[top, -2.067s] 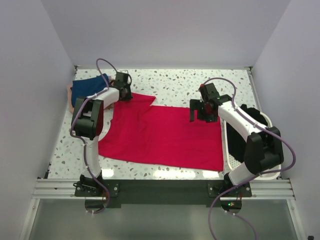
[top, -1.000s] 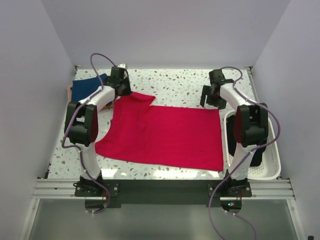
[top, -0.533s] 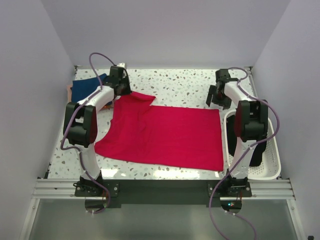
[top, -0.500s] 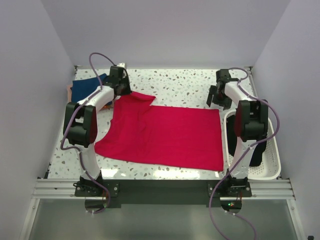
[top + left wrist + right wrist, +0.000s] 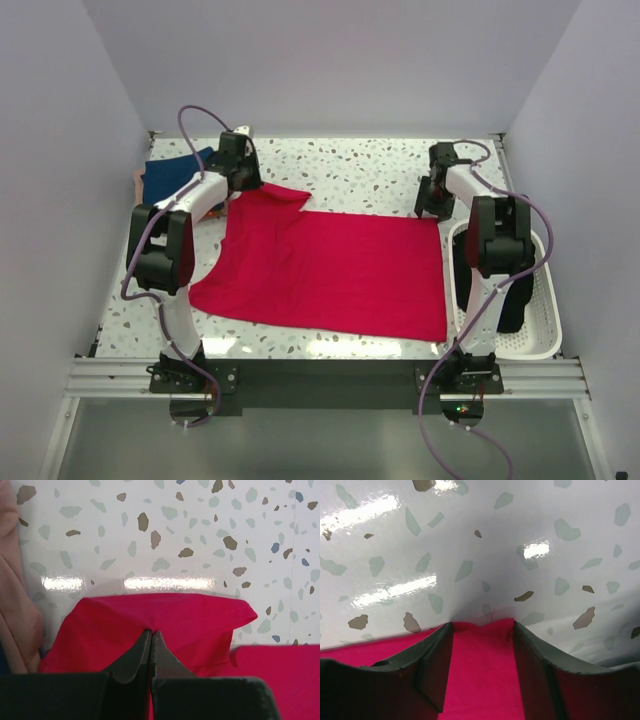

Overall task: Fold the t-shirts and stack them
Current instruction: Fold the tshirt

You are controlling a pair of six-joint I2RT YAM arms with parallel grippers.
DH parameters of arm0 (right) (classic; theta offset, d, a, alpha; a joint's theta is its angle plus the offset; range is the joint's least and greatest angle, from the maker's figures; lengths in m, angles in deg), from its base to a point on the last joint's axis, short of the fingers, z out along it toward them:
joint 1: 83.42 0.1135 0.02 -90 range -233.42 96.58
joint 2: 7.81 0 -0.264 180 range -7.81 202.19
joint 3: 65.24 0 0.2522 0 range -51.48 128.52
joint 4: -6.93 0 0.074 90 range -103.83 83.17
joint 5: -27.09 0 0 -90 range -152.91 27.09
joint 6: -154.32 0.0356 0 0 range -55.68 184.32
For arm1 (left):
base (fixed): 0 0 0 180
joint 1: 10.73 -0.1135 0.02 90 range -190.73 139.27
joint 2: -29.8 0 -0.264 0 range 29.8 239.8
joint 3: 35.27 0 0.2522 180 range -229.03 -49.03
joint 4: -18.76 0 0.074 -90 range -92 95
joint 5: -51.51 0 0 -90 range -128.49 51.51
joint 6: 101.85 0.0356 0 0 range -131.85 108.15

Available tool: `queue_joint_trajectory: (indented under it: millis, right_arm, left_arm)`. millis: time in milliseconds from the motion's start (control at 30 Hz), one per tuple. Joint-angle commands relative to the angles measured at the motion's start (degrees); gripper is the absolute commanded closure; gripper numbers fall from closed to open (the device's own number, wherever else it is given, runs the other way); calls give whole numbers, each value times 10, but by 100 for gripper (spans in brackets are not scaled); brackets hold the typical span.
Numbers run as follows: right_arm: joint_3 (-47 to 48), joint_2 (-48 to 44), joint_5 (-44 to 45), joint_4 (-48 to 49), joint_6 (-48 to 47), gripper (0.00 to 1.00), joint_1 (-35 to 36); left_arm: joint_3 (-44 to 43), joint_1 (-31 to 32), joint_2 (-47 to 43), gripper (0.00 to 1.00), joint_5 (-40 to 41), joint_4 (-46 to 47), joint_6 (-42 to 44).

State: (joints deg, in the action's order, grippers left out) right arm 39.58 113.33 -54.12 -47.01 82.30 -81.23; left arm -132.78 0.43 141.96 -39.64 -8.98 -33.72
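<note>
My left gripper (image 5: 243, 181) is positioned at the far left corner of the crimson t-shirt (image 5: 330, 272), at the sleeve. In the left wrist view its fingers (image 5: 130, 665) are pressed together tip to tip, with a small pucker of the red cloth caught at the tips and creases running toward that point. My right gripper (image 5: 433, 203) is positioned at the far right corner of the same shirt. In the right wrist view its fingers (image 5: 434, 657) are spread apart, one on each side of the corner, and the cloth between them lies loose and unclamped. The crimson t-shirt lies spread across the middle of the speckled table (image 5: 360, 172), long side running left to right, with the far left sleeve slightly rumpled. The navy t-shirt (image 5: 168, 172) lies in the far left corner of the table, near my left gripper. The pale pink t-shirt (image 5: 138, 187) shows at its left edge, and also at the left border of the left wrist view. The white basket (image 5: 548, 310) stands at the right edge of the table, just beside the crimson t-shirt's right edge.
</note>
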Motion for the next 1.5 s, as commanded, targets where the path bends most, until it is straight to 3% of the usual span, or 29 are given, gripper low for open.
queue_joint_trajectory:
  millis: [0,233,467,967,1200,1467]
  right_arm:
    - [3,28,11,5,-12,49,-2]
    - [-6,19,13,3,-21,70,-2]
    - [-25,-29,13,-1,-29,100,-3]
    - [-128,-212,-9,-17,-37,100,36]
    - [-205,-297,23,-35,-39,100,71]
    - [-260,-354,46,-65,-43,100,77]
  left_arm:
    - [0,-10,-35,100,-3,5,4]
    - [15,-15,-48,100,-4,5,3]
    - [46,-22,-91,100,-35,11,0]
    - [207,-28,-279,100,-72,-6,-12]
    - [282,-36,-391,100,-97,-54,-31]
    - [311,-41,-490,100,-88,-143,-45]
